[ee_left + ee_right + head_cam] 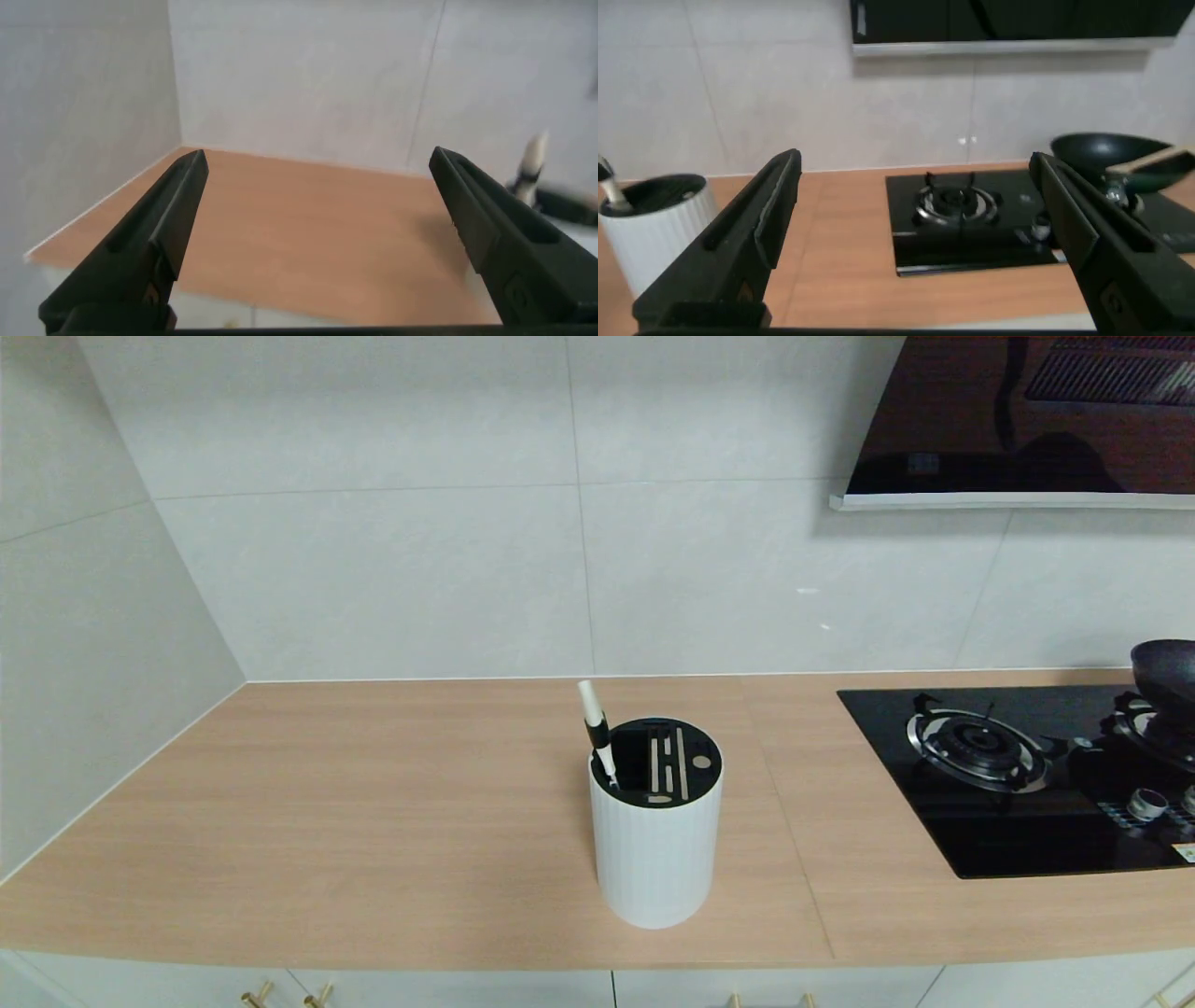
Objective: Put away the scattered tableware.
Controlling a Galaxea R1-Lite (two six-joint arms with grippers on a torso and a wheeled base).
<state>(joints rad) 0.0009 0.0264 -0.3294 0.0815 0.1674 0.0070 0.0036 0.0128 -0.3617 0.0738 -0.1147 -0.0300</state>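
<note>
Head view shows a white ribbed holder (656, 845) standing upright mid-way along the wooden counter (373, 821), with a gas hob (1008, 775) at its 3 o'clock. One utensil (596, 728) sits in a slot at the holder's 9 o'clock rim. Its working end is buried, likely so the slot keeps it standing. Its long axis runs nearly vertical, with the white-and-black handle tipped toward 11 o'clock. The left gripper (318, 159) and right gripper (915, 159) both gape wide and hold nothing, probably ready for another pick.
</note>
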